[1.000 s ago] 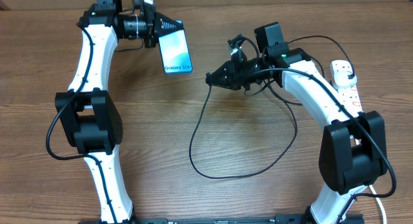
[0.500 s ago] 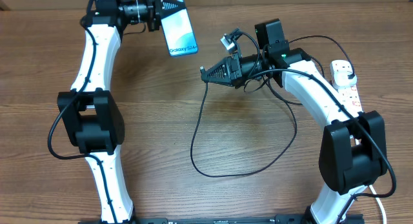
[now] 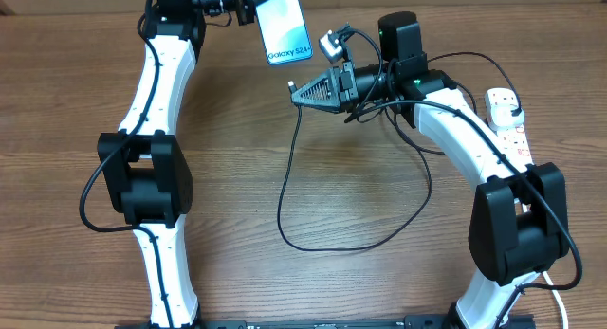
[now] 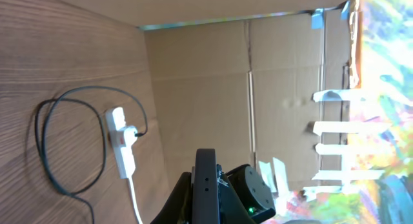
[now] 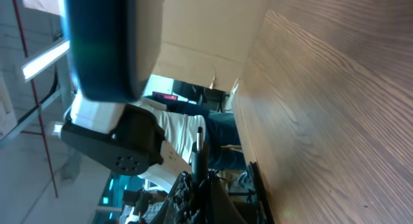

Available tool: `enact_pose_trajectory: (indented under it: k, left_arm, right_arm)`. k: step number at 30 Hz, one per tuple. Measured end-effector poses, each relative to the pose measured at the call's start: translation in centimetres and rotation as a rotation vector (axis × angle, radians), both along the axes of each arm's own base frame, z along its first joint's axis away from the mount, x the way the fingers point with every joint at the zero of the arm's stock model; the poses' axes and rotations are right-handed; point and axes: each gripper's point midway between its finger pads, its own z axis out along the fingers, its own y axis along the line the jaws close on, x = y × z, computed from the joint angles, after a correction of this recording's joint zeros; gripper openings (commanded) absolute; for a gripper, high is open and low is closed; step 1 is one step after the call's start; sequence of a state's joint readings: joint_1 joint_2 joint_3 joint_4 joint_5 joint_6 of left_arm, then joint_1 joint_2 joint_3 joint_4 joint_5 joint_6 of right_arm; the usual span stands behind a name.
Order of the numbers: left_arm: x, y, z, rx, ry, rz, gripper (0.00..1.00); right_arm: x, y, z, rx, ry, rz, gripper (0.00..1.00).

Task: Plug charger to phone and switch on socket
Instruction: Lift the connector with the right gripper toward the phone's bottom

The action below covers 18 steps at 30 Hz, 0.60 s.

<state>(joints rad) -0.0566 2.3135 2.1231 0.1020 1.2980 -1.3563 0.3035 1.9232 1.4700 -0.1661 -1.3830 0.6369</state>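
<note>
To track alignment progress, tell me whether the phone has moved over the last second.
Yes. The phone shifted rightward and up the overhead view, nearer the white power strip.

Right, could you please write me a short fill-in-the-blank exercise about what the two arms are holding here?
1. The left end effector holds the slim black-edged smartphone, whose lit screen is light ___.
2. The dark text on that screen begins with the word ___.
3. The right end effector grips the long thin ___ charger cable.
4. The narrow white power strip lies beside the ___ arm.

Missing words: blue; Galaxy; black; right.
</note>
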Motion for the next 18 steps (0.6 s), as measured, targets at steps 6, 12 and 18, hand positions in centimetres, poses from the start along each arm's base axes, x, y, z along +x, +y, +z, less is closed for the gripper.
enact_pose_trajectory:
  k: [6,12,18]
  left_arm:
    - [0.1,0.0,0.9,-0.021,0.007,0.004,0.04]
    - [0.2,0.0,2.0,-0.043,-0.012,0.012,0.04]
    - [0.1,0.1,3.2,-0.068,-0.032,0.013,0.04]
  right_arm:
    - [0.8,0.3,1.8,0.040,-0.064,-0.005,0.04]
    - [1.4,0.4,3.8,0.080,-0.123,-0.019,0.04]
    - [1.6,0.4,4.8,0.092,-0.094,-0.026,0.04]
